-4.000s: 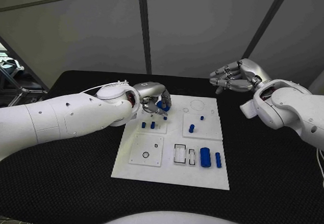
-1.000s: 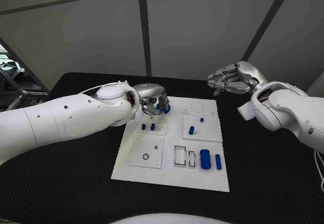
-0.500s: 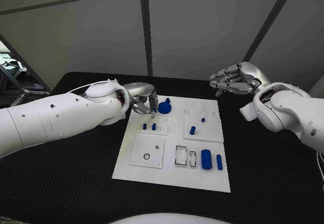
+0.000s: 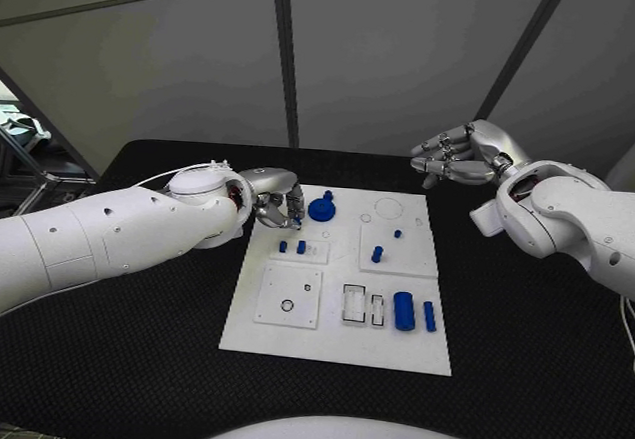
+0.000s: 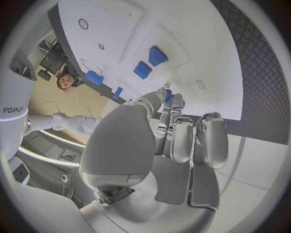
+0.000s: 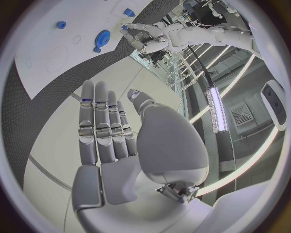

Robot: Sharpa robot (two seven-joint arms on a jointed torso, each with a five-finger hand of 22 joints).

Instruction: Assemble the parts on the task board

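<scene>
The left hand (image 4: pixel 275 209) is closed beside a round blue plastic gear-like part (image 4: pixel 321 212) that sits on the white plastic task board (image 4: pixel 337 331). Seating the small blue piece at the fingertips looks like the step in hand; next it needs lowering squarely beneath those fingers. The right hand (image 4: pixel 459 154) hangs released, well apart.

head overhead, wrists close, shared task board (image 4: pixel 337 321)

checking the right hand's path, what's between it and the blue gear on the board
Head view: bare white task board with an empty circle outline, then black table, between right hand and blue gear.

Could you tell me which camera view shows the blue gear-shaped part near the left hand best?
The head view: the gear-shaped part sits whole on the task board, beside the left hand. The right wrist view shows it small and distant; in the left wrist view I cannot pick it out.
</scene>
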